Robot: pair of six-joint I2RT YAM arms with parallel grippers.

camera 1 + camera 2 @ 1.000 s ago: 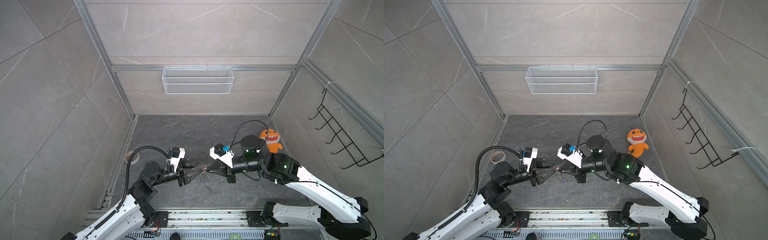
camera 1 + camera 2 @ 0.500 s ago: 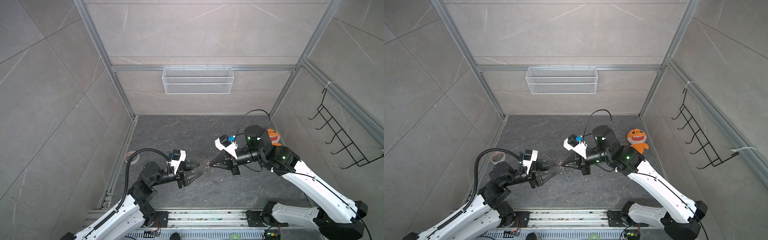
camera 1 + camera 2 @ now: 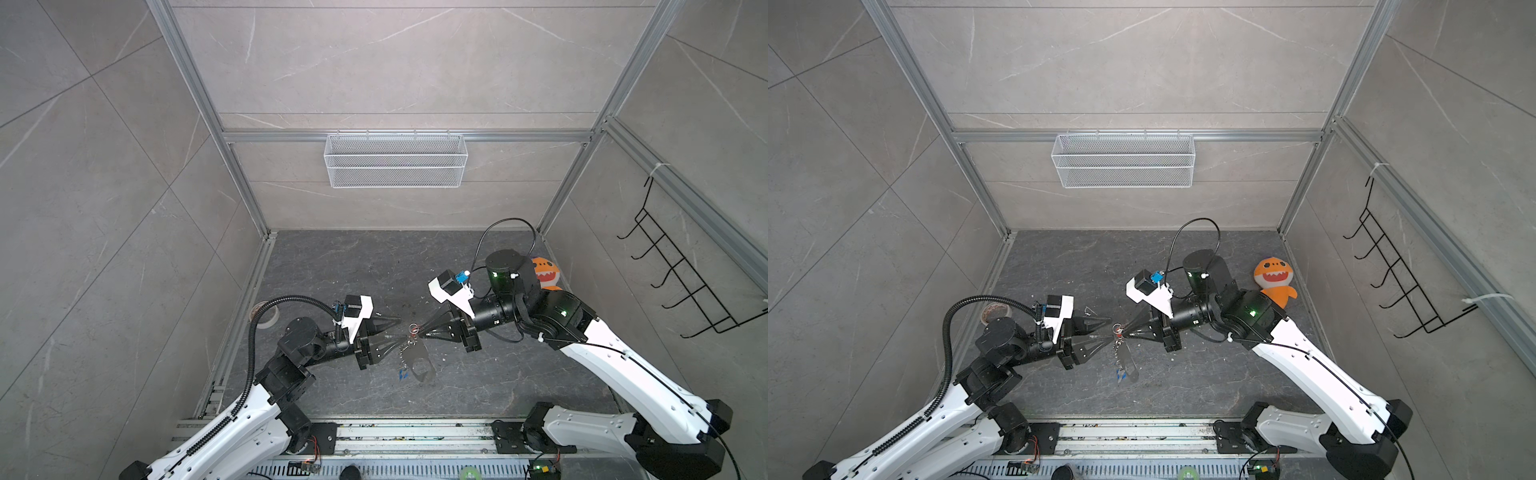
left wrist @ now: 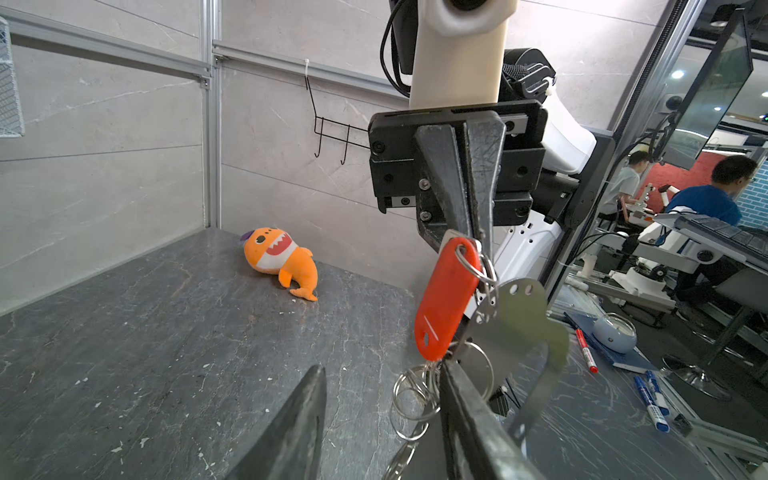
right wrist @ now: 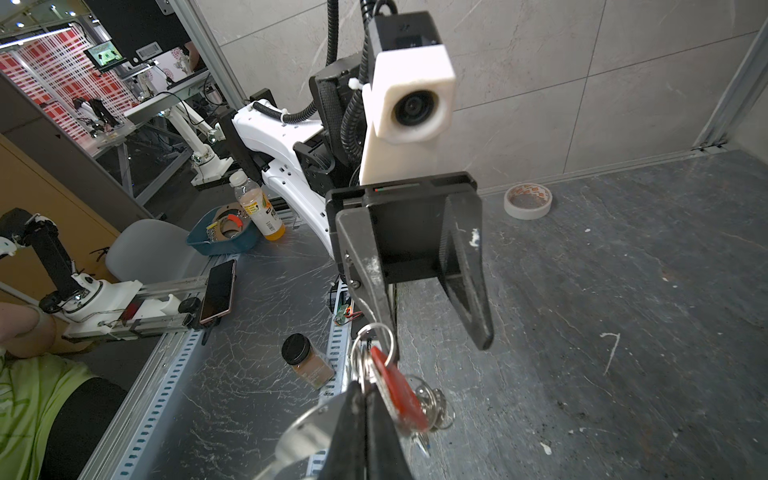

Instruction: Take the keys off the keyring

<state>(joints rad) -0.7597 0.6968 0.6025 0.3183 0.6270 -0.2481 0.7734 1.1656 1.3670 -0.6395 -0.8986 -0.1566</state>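
**Keys hang in the air between two grippers**

The right gripper [image 3: 419,332] is squeezed tight. It pinches the top of the keyring [image 3: 420,360], right by the end of the red tag [image 4: 446,299]. The keyring is a flat grey piece with a big hole. It hangs down from the pinch, up off the dark floor [image 3: 332,266]. Both top views show it in the middle, between the two arms.

In the left wrist view the red tag hangs in front of the grey piece. A bunch of small silver rings [image 4: 411,395] dangles at its lower end. The blue tag [image 3: 1121,376] hangs lowest of all. The keys [image 5: 419,440] are tiny and mostly hidden among the rings, so only a bit of metal shows there.

The left gripper [image 3: 401,330] has its fingers apart with a clear gap, and nothing is squeezed between them. One finger [image 5: 370,282] touches the rings. Its tip seems to poke into a ring, but that is hard to be sure of. The other finger stands free in the air.

A toy shark [image 3: 1275,278] lies on the floor by the right wall, well away from the keys. A roll of tape [image 5: 528,201] lies by the left wall
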